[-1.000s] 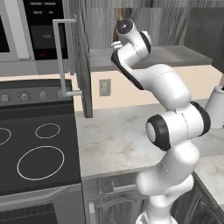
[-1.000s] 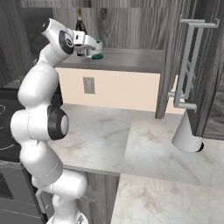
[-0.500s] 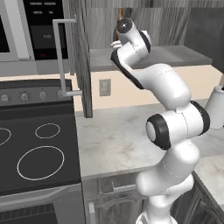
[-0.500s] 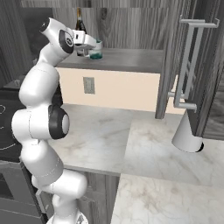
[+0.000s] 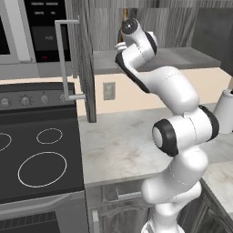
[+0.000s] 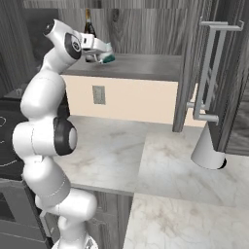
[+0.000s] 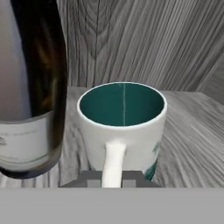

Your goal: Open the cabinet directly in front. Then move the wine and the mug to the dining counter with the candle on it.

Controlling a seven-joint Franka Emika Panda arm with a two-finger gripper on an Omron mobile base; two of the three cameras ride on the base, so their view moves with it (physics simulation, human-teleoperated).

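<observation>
From behind on the left, the white arm rises in front of the marble worktop [image 5: 123, 145] and reaches up into the open cabinet [image 5: 86, 59], whose door swings out over the stove [image 5: 36, 154] with its long silver handle [image 5: 63, 59] showing. The hand itself is tucked behind the wrist here.

From behind on the right, the gripper [image 6: 104, 54] sits on the cabinet shelf [image 6: 146, 65], against the mug [image 6: 109, 58]. The wine [image 6: 89, 30] stands upright just behind the hand. The other door [image 6: 214, 73] hangs open to the right, above a pale cone-shaped object [image 6: 206, 151] on the worktop.

Looking along the hand, the mug [image 7: 122, 127] is held tilted over the shelf, its handle pointing straight back at the fingers [image 7: 89, 178], which are pinched tight on that handle. The wine [image 7: 33, 87] stands just beside it, apart.
</observation>
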